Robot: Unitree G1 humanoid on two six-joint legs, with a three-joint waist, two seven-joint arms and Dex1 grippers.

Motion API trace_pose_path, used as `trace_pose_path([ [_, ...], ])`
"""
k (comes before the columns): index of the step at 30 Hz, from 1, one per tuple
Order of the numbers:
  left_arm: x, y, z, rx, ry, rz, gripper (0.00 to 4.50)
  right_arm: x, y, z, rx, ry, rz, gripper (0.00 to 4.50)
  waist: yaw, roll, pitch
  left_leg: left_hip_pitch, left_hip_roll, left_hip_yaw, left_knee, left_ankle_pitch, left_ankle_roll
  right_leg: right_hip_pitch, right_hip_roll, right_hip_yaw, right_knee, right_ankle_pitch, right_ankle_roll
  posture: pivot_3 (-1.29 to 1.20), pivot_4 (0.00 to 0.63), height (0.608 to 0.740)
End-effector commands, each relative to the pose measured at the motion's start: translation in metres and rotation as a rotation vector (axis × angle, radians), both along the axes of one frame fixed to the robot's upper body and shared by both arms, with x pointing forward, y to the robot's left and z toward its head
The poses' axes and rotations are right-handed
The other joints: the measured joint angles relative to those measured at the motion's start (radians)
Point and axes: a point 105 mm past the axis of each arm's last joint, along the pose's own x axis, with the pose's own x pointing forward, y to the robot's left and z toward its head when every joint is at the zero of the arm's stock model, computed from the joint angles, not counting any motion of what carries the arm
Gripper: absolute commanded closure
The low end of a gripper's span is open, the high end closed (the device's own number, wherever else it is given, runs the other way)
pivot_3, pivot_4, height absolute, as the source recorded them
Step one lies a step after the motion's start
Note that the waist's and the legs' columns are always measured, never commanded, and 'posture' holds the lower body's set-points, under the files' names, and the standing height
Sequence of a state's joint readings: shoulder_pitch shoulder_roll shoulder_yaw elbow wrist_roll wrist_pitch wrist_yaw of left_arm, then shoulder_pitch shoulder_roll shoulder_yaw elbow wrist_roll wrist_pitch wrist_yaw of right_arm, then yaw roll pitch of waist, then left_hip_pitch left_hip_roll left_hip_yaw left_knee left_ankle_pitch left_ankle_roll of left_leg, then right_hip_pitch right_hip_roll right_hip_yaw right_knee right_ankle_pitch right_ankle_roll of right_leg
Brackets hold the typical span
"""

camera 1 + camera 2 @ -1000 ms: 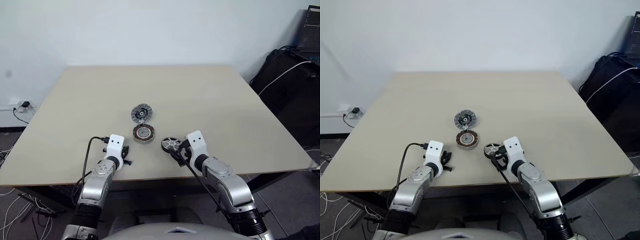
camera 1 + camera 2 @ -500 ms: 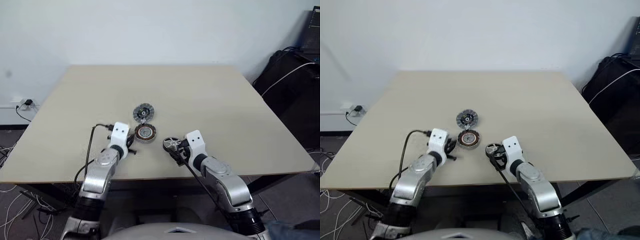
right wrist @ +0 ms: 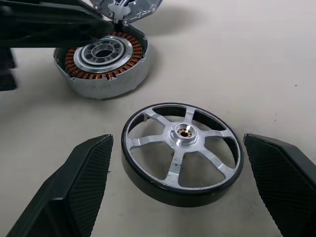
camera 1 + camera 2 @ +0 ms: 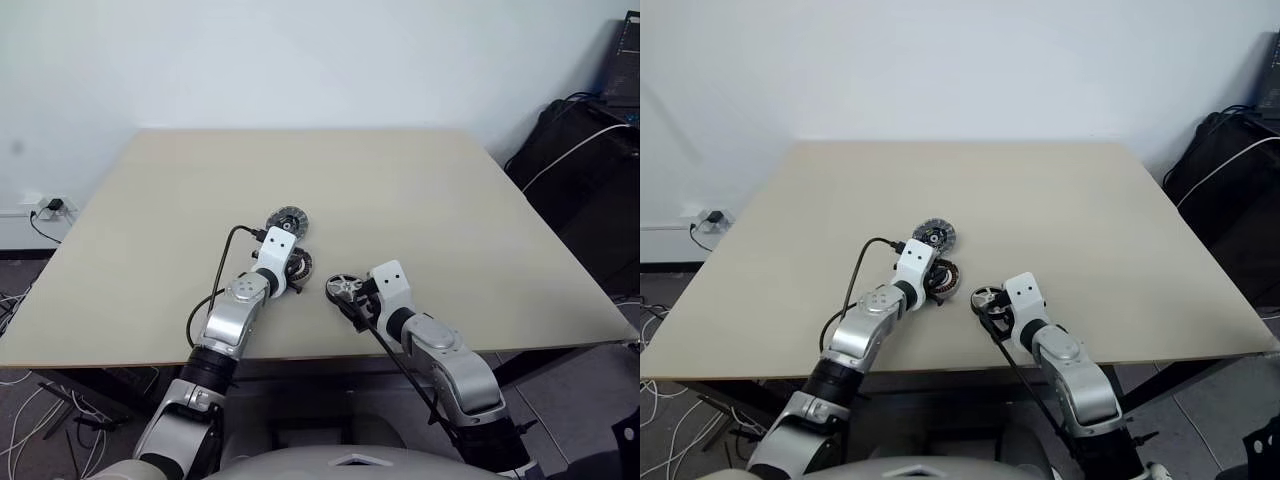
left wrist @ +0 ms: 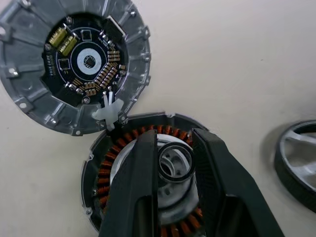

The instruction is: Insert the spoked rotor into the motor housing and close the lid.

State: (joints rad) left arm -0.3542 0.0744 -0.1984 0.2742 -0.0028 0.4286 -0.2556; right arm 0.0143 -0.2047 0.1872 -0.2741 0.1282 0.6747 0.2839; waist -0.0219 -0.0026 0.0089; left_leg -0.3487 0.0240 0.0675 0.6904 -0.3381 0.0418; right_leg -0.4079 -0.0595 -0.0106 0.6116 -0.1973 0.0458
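Motor housing (image 5: 148, 182) lies flat on the table (image 4: 400, 190), its coppery winding ring facing up. The lid (image 5: 74, 64) lies just behind it, touching its far edge at a small white connector (image 5: 109, 111), circuit face up. The spoked rotor (image 3: 181, 152) lies flat just to the housing's right, apart from it.

The left arm reaches forward and inward, its wrist angled down over the housing. The left gripper (image 5: 174, 148) hangs directly above the housing's silver centre, its two black fingers (image 5: 143, 173) narrowly parted on either side of the hub; whether they touch it cannot be told, and they grasp a small ring.

The right arm is bent, pointing down and inward toward the housing. The right gripper (image 3: 177, 185) is spread wide, its fingers (image 3: 84, 168) straddling the rotor without touching it.
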Motion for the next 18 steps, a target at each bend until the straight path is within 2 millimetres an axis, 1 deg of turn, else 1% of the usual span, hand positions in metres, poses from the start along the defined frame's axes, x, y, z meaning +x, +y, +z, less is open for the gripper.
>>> trace_pose_path([
  [1, 0.013, -0.003, 0.012, -0.020, -0.052, 0.016, 3.83, 0.006, 0.000, 0.016, 0.013, -0.071, -0.005, 0.00, 0.000, 0.000, 0.000, 0.000, 0.000, 0.000, 0.000, 0.000, 0.000, 0.000, 0.000, 0.000, 0.000, 0.000, 0.000, 0.00, 0.000, 0.740],
  [9, 0.015, -0.005, -0.001, -0.013, -0.018, 0.025, 3.83, 0.006, 0.000, 0.017, 0.015, -0.079, -0.012, 0.00, -0.001, 0.000, 0.000, 0.000, 0.000, 0.000, 0.000, 0.000, 0.000, 0.000, 0.000, 0.000, 0.000, 0.000, 0.001, 0.00, 0.000, 0.740],
  [16, 0.014, 0.002, -0.011, 0.001, 0.012, 0.056, 3.83, 0.005, -0.001, 0.017, 0.014, -0.078, -0.016, 0.00, 0.000, 0.000, 0.000, 0.000, 0.000, 0.000, 0.000, 0.000, 0.001, 0.000, 0.000, 0.000, 0.000, 0.001, 0.001, 0.00, 0.000, 0.740],
  [18, 0.014, 0.002, -0.011, -0.009, 0.012, 0.060, 3.11, 0.005, -0.001, 0.017, 0.013, -0.078, -0.016, 0.00, 0.000, 0.000, 0.000, 0.000, 0.000, 0.000, 0.000, 0.000, 0.001, 0.000, 0.000, 0.000, 0.000, 0.000, 0.001, 0.00, 0.000, 0.740],
])
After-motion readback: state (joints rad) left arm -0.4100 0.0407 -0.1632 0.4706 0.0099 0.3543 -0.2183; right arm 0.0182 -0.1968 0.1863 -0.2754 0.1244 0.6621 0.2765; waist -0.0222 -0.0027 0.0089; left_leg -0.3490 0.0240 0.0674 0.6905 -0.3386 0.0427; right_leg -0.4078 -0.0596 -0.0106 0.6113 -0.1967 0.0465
